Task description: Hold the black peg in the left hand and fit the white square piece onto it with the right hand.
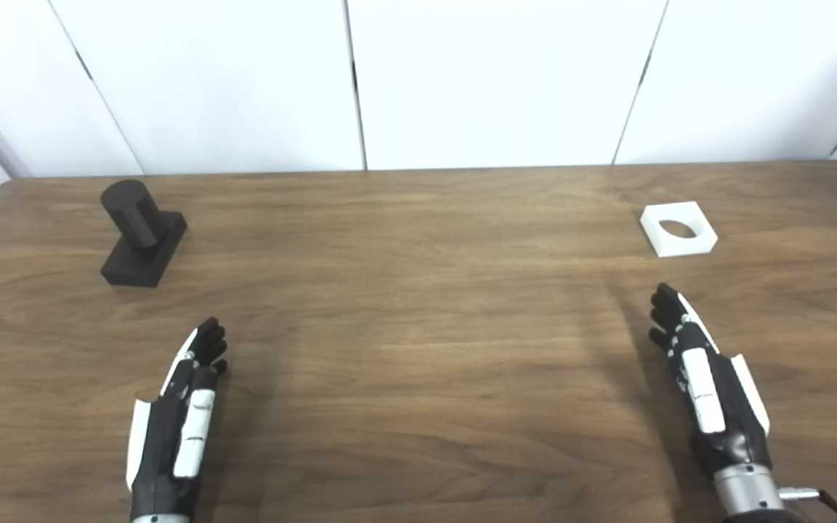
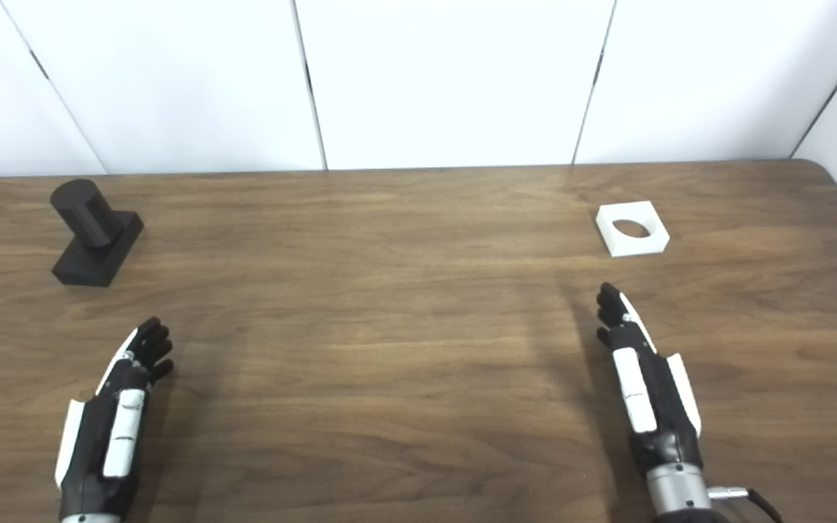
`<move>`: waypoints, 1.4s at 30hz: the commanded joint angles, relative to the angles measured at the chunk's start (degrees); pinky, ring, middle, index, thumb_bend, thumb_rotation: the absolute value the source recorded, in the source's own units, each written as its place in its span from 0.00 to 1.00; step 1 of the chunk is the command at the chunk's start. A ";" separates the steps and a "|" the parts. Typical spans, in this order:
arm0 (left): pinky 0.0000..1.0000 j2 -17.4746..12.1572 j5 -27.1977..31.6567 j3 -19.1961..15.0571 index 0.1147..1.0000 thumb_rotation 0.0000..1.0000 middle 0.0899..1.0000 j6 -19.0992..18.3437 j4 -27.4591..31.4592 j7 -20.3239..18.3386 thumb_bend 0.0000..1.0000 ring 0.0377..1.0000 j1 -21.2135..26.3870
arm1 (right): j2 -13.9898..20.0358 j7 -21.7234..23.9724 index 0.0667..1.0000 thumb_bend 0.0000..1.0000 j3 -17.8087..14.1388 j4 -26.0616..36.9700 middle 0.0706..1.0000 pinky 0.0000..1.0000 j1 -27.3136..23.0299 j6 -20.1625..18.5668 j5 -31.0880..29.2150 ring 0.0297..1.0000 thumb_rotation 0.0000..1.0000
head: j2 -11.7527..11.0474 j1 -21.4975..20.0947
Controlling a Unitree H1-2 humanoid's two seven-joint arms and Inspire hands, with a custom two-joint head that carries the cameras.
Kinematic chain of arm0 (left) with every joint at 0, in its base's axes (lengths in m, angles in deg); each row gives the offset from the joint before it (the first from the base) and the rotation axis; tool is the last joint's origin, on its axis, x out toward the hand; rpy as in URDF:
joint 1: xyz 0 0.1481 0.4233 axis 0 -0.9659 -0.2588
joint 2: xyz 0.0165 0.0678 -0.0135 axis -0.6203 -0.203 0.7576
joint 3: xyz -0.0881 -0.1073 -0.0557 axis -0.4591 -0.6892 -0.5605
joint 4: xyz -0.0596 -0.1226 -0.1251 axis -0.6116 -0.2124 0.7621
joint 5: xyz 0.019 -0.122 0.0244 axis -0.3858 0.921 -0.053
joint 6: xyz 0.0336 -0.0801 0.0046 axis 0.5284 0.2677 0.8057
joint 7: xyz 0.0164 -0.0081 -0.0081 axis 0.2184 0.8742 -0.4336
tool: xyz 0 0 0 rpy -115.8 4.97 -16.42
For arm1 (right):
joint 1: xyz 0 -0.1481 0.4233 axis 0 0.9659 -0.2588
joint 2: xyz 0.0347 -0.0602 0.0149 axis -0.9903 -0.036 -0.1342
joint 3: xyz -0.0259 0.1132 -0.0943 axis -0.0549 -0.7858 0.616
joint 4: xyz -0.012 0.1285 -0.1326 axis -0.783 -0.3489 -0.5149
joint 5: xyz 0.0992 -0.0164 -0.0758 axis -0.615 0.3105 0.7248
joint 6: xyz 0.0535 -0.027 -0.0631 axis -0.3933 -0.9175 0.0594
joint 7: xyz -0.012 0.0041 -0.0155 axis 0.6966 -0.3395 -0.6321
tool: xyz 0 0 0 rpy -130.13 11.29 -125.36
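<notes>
The black peg (image 1: 141, 231), a round post on a rectangular base, stands upright on the wooden table (image 1: 418, 305) at the far left. The white square piece (image 1: 678, 229) with a round hole lies flat at the far right. My left hand (image 1: 179, 421) is open and empty near the front left, well short of the peg. My right hand (image 1: 705, 385) is open and empty near the front right, a little in front of the white piece. Neither hand touches anything.
White wall panels (image 1: 491, 80) stand behind the table's far edge. The table's rounded corners show at the far left and far right. Nothing else lies on the table between the peg and the white piece.
</notes>
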 commanded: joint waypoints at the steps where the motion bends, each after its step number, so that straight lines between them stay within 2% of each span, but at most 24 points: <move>1: 0.89 1.74 -0.84 0.17 0.90 0.89 0.90 1.11 -0.74 0.20 0.62 0.90 1.20 | -0.96 -0.29 0.93 0.49 -0.16 0.63 0.94 0.92 -1.29 1.60 0.53 0.94 1.00 | 0.07 -0.18; 5: 0.89 1.69 -0.24 0.22 0.90 0.89 0.91 1.33 -0.91 -0.09 0.63 0.90 1.28 | -0.80 -0.24 0.93 0.47 0.04 0.26 0.94 0.92 -1.35 2.27 0.83 0.94 0.98 | 0.07 -0.18; 11: 0.87 1.89 -0.87 0.12 0.89 0.88 0.90 1.68 -0.94 0.28 0.64 0.89 1.18 | -0.68 -0.17 0.92 0.49 0.09 0.63 0.94 0.99 -1.27 1.76 1.25 0.97 0.93 | 0.08 -0.23; 18: 0.87 1.81 -0.67 0.02 0.89 0.87 0.89 1.79 -1.02 0.22 0.63 0.88 1.25 | -0.71 0.01 0.92 0.49 0.09 0.29 0.94 0.95 -1.33 2.19 0.77 0.95 0.95 | 0.07 -0.23; 22: 0.87 1.77 -0.98 0.08 0.89 0.87 0.89 1.68 -0.77 0.21 0.63 0.88 1.25 | -0.63 0.12 0.92 0.49 -0.01 0.49 0.94 0.96 -1.37 1.93 0.38 0.96 0.95 | -0.12 0.90; 31: 0.87 3.77 -1.48 1.29 0.88 0.84 0.89 2.08 -1.23 0.88 0.66 0.89 1.08 | 0.68 1.38 0.95 0.44 -1.25 -0.08 0.97 1.00 -1.05 2.88 -2.60 0.98 0.97 | -3.17 10.95; 34: 0.87 4.83 -3.43 2.35 0.86 0.83 0.88 1.91 -0.94 1.93 0.64 0.88 0.43 | 1.20 2.16 0.96 0.42 -1.93 -0.90 0.96 0.99 -0.98 3.93 -3.86 0.97 0.99 | -5.02 15.29; 36: 0.89 5.23 -4.71 3.31 0.87 0.86 0.90 2.02 -1.15 2.43 0.64 0.90 0.19 | 1.58 2.67 0.96 0.40 -2.34 -1.75 0.96 0.99 -1.03 5.00 -4.47 0.97 1.00 | -7.11 19.06; 37: 0.90 5.35 -4.99 3.69 0.87 0.86 0.90 2.11 -1.31 2.58 0.64 0.91 0.15 | 1.69 2.80 0.96 0.39 -2.50 -2.01 0.96 0.99 -1.03 5.23 -4.58 0.97 1.00 | -7.34 19.41; 39: 0.89 5.50 -5.86 4.46 0.87 0.85 0.90 2.72 -2.18 3.04 0.64 0.91 0.37 | 1.83 2.94 0.96 0.41 -2.78 -2.44 0.96 0.97 -1.09 5.20 -4.51 0.96 1.00 | -9.48 22.33; 42: 0.89 5.43 -6.70 5.50 0.88 0.86 0.90 3.81 -3.77 3.48 0.64 0.91 0.96 | 1.90 3.67 0.96 0.42 -3.12 -3.50 0.97 0.99 -1.46 5.75 -5.19 0.98 1.00 | -11.56 24.45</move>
